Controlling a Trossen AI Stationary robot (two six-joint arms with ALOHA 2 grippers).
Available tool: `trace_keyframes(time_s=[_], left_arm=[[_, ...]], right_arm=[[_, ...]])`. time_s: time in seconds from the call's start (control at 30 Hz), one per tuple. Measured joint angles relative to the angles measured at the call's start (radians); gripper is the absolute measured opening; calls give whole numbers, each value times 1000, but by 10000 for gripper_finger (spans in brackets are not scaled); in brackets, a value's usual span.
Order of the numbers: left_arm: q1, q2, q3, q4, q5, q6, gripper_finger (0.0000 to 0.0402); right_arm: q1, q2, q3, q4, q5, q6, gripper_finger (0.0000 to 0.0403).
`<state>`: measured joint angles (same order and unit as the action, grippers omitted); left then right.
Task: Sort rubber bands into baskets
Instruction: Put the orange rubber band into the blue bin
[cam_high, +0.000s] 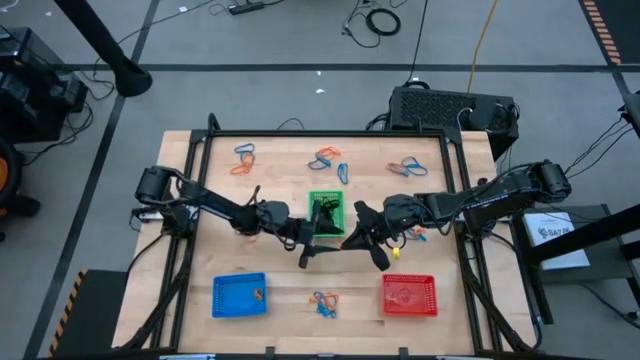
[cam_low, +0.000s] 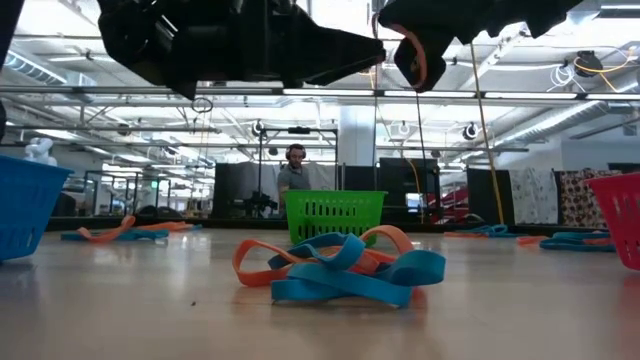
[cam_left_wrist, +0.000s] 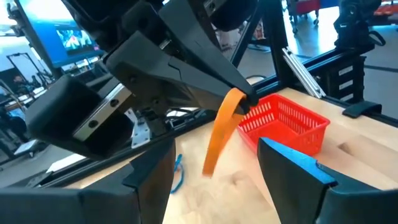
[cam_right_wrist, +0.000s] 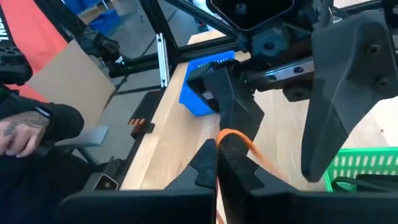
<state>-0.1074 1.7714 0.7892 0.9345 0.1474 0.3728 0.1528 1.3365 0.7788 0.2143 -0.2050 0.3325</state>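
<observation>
You're early in the sort: most rubber bands still lie loose on the table (cam_high: 290, 290), in a far row of piles (cam_high: 244, 158) (cam_high: 328, 161) (cam_high: 405, 167) and a near pile (cam_high: 324, 303). The green basket (cam_high: 326, 212) has something dark in it, the blue basket (cam_high: 240, 295) one small item, and the red basket (cam_high: 409, 295) looks faintly lined with orange, hard to tell. Right gripper (cam_high: 352, 240) is pinched tight on an orange band (cam_left_wrist: 222, 129) mid-table, just beside the green basket. Left gripper (cam_high: 308, 252) hangs next to it, jaws wide, holding nothing. Your overhead view barely shows that held band; the left wrist view shows it dangling clearly with the red basket behind. Only the right wrist view catches a person's hand (cam_right_wrist: 18, 138) off the table.
</observation>
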Motion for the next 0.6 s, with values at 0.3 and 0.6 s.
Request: trace_keyframes(time_s=[0.3, 0.6], left_arm=[[0, 0, 2, -6, -1, 0, 201], [0, 0, 2, -4, -137, 0, 19]], right_arm=[[0, 0, 0, -2, -1, -2, 0], [0, 0, 0, -9, -2, -20, 0]])
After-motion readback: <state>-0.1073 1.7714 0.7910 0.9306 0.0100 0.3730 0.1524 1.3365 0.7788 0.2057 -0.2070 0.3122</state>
